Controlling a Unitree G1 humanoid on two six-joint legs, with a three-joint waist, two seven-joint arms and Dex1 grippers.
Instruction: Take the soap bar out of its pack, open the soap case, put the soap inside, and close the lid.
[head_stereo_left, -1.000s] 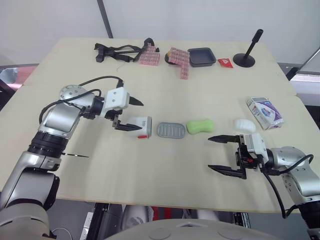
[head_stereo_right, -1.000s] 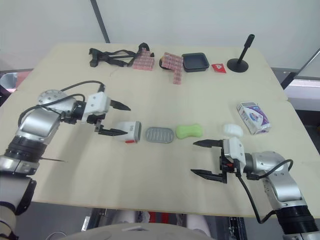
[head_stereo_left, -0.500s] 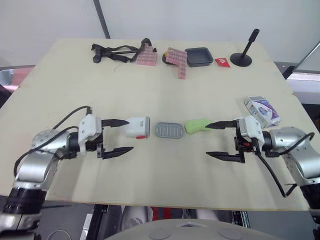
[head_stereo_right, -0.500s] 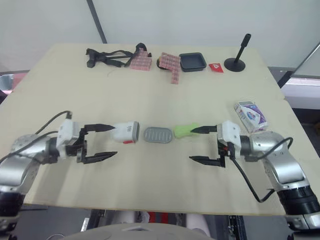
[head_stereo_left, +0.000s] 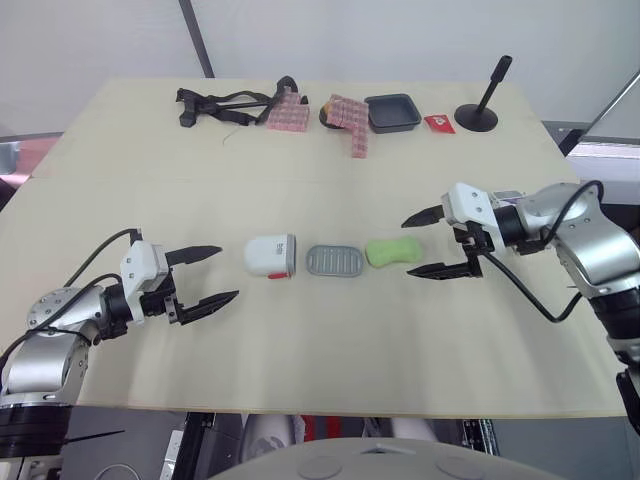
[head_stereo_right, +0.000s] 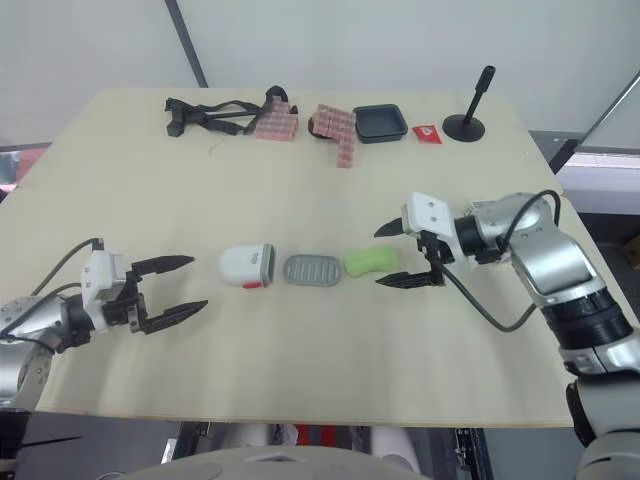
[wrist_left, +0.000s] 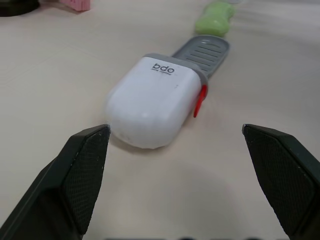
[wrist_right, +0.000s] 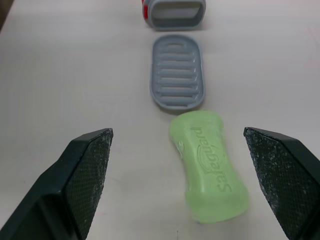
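Note:
Three things lie in a row mid-table: the white soap case body with a red latch, the grey ribbed case tray, and the green soap bar. My left gripper is open, a short gap to the left of the white case, pointing at it. My right gripper is open at the soap's right end, one finger on each side, with no contact showing. In the right wrist view the soap lies between the fingers, with the tray beyond it.
Along the far edge sit a black strap tool, pink packs, a black tray, a red packet and a black stand. Bare tabletop lies in front of the row.
My left gripper has moved away from the white case and drawn back left and nearer. My right gripper has moved from just front-right of the soap up to the soap's right end. The camera shifted too.

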